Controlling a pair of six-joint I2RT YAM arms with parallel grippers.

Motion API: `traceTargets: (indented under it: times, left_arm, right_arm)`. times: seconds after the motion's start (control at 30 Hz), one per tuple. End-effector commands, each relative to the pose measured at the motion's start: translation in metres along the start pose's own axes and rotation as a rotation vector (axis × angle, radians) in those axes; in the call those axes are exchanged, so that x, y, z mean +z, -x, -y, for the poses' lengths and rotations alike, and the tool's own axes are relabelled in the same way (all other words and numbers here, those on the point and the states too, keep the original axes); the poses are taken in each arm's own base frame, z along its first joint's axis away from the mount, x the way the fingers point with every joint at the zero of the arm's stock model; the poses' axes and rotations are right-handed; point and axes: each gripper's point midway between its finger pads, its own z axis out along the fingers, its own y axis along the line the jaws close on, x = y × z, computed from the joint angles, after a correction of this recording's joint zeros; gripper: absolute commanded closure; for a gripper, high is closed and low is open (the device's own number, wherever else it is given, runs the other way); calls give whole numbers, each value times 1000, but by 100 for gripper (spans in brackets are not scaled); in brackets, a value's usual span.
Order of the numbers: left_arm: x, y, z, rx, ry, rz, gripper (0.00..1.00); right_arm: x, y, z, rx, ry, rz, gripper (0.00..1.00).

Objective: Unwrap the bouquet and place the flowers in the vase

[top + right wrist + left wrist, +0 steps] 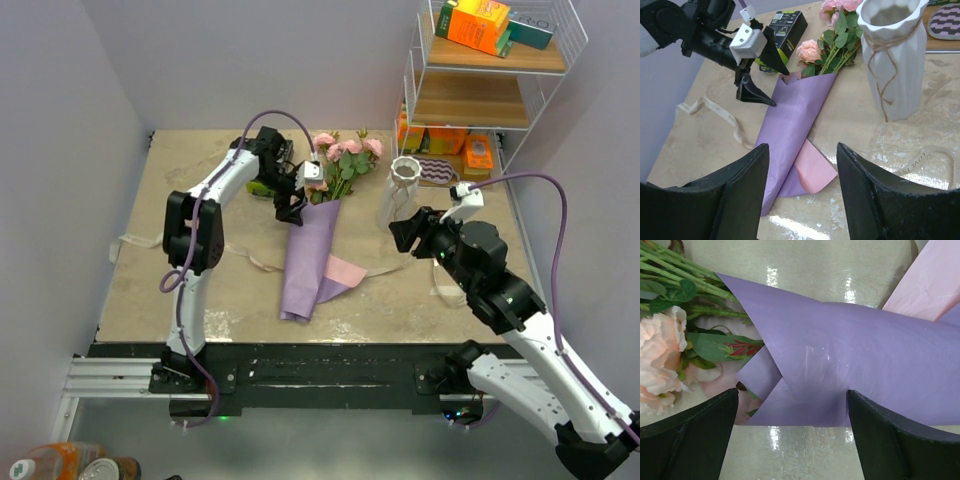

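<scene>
Left pincer: jaws wide apart, straddling the mouth end of the lilac paper, one finger on each side. Nothing clamped. Can't tell from the wrist view whether the fingertips touch the paper. Just past the fingers the paper folds overlap. Green stems and a pale peach-pink bloom come out at the left of that view.

Right pincer: jaws apart, nothing between them. It hangs over the right half of the worktop, on the near side of the vase and well apart from the bouquet.

Bouquet: lies flat at worktop centre, flowers toward the far edge, pointed end toward the near edge. The paper is wrapped round the stems, with a pale pink flap sticking out low on its right side.

Beige ribbon: loose on the worktop, running from the left edge toward the bouquet. A second strip with printed lettering lies right of the bouquet, near the vase foot.

Vase: upright, off-white, ribbed, twine round the neck. It stands just right of the flowers, toward the far right corner, between the bouquet and the shelf rack.

Black-and-green box: on the worktop on the far side of the left pincer, near the far edge.

Wire shelf rack: at the far right corner, with orange boxes on the top shelf and more on the bottom one.
</scene>
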Motion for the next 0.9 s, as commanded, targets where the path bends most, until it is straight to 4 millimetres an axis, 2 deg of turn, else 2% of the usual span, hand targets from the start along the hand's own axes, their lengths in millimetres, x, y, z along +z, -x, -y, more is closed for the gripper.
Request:
traceTargets:
  times: [0.0, 0.07, 0.1, 0.13, 0.17, 0.27, 0.33, 0.37, 0.67, 0.87]
  left_arm:
    - [-2, 9, 6, 48, -20, -8, 14]
    - [-2, 12, 7, 46, -23, -8, 28]
    - [-2, 12, 7, 46, -20, -11, 45]
    - [-2, 13, 7, 46, -19, -13, 53]
    - [-1, 13, 8, 42, -18, -14, 72]
    - [-3, 16, 3, 31, 5, -17, 86]
    - [-6, 22, -1, 27, 25, -10, 92]
    - [-7, 25, -2, 26, 31, -6, 99]
    - [-27, 68, 0, 29, 61, 57, 100]
    - [-58, 107, 15, 55, 98, 131, 100]
  right_arm:
    - [-7, 14, -11, -10, 57, 50, 40]
    - [-8, 15, -11, -12, 59, 51, 41]
    - [-8, 14, -11, -10, 58, 50, 41]
    - [-9, 14, -11, -8, 60, 52, 41]
    - [-9, 14, -10, -7, 58, 52, 41]
    - [-12, 14, -11, -2, 67, 55, 41]
    - [-13, 14, -11, 1, 68, 58, 41]
    - [-13, 14, -11, 1, 70, 57, 41]
    - [-18, 15, -11, 2, 75, 65, 44]
    - [-21, 13, -11, 4, 81, 66, 44]
